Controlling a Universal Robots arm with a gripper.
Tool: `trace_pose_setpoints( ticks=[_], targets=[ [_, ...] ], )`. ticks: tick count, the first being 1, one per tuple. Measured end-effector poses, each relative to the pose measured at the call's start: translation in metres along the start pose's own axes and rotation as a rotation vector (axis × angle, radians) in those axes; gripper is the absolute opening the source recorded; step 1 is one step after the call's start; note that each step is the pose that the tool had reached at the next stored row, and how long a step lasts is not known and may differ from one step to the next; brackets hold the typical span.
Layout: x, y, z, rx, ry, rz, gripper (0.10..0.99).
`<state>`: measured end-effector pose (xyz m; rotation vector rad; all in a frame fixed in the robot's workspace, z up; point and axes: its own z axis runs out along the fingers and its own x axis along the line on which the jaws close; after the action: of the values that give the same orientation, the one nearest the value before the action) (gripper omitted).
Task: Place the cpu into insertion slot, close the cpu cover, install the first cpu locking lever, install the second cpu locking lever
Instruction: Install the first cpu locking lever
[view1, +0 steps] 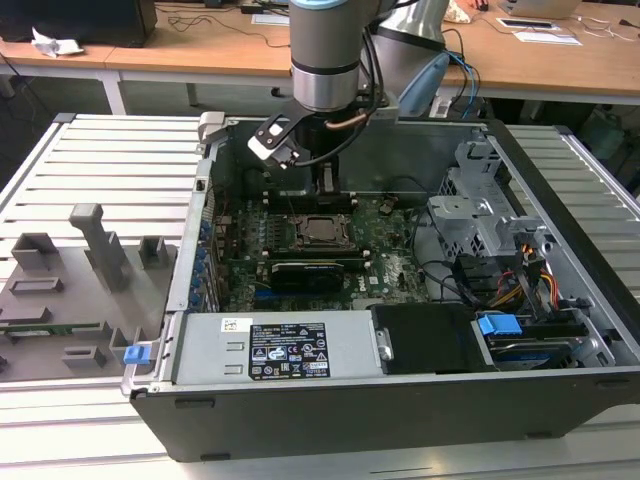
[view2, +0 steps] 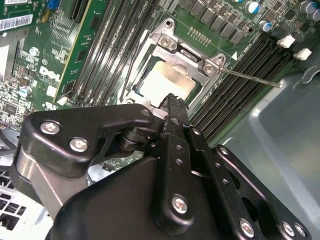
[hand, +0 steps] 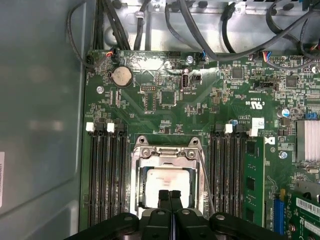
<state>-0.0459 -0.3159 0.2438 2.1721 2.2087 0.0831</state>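
The hand (hand: 170, 195) is seen pinched narrow with nothing held, its tips near one edge of the cpu (hand: 166, 180). The cpu is seated in the insertion slot (hand: 142, 172) and framed by the cpu cover (hand: 167, 151). In the exterior view it lies at six o'clock from the hand. It is judged light, stiff and fragile, best taken by opposite edges.

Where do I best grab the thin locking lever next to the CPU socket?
Probably near the free end of the locking lever, which angles out over the memory slots, clear of the cpu cover. Come from above, with the gripper straddling the thin rod crosswise.
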Motion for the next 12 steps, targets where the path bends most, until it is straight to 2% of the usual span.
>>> trace_pose_setpoints(
  ticks=[4,7,12],
  targets=[
    [0.0,-0.0034,-0.0004,0.0,-0.0001,0.0,0.106],
    [0.0,-0.0032,-0.0031,0.0,-0.0001,0.0,0.106],
    [0.0001,-0.0025,-0.0135,0.0,-0.0011,0.0,0.106]
  ],
)
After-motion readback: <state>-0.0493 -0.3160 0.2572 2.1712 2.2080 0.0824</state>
